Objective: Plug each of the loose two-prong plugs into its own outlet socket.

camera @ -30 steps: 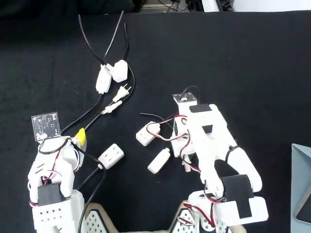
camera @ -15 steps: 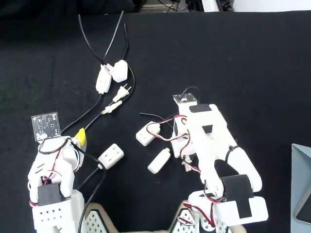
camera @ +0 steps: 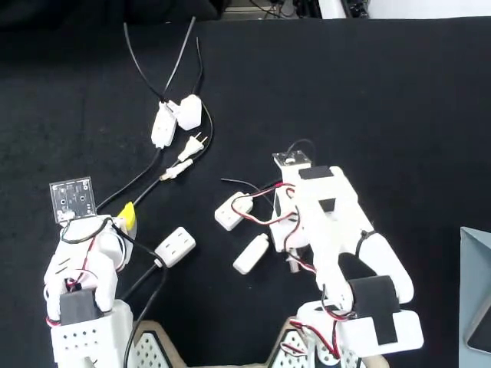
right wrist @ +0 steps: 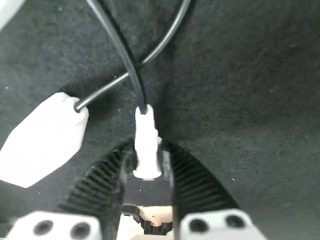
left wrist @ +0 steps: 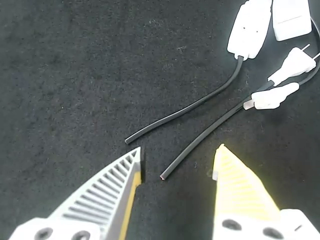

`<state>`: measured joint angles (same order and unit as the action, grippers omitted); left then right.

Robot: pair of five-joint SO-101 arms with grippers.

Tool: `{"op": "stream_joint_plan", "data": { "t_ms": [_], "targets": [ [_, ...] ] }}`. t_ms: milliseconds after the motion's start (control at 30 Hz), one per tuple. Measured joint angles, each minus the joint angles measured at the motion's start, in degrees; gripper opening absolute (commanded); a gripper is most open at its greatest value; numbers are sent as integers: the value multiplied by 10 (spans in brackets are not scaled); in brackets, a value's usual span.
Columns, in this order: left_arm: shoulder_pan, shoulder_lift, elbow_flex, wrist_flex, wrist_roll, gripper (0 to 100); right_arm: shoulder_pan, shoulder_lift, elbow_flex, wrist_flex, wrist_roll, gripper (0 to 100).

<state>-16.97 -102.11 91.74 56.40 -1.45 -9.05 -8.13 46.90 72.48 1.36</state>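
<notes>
My right gripper (right wrist: 148, 150) is shut on a small white two-prong plug (right wrist: 146, 131), whose black cord (right wrist: 116, 46) runs away across the mat. A white outlet socket (right wrist: 42, 140) lies just beside it. In the high view the right arm (camera: 326, 222) stands over that spot, with two white sockets (camera: 230, 213) (camera: 251, 254) close by. My left gripper (left wrist: 179, 150) is open low over the mat, above two bare black cord ends (left wrist: 162, 176). Farther off lie two loose white plugs (left wrist: 294, 62) (left wrist: 274, 95) and two more sockets (left wrist: 250, 30) (left wrist: 292, 17).
Another white socket (camera: 175, 246) with a black cord lies near the left arm's base (camera: 80, 307). A small circuit board (camera: 72, 198) sits at the left. Black cords (camera: 146, 73) trail toward the far edge. A grey box corner (camera: 477, 291) shows at the right edge.
The right arm has drawn back slightly toward its base and its gripper has just closed on the plug. The left arm has not moved.
</notes>
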Motion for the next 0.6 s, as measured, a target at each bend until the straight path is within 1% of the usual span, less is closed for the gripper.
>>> {"op": "stream_joint_plan", "data": {
  "t_ms": [100,200,400,500,600],
  "targets": [
    [0,0,0,0,0,234,0,-9,0,11,0,11],
    [0,0,0,0,0,234,-1,-47,0,41,0,11],
    [0,0,-20,0,0,234,0,-196,-39,87,0,11],
    [22,0,-47,0,1,234,-2,-285,-43,103,16,11],
    [56,0,-71,0,2,234,-20,-370,-44,103,25,11]
  ]
}}
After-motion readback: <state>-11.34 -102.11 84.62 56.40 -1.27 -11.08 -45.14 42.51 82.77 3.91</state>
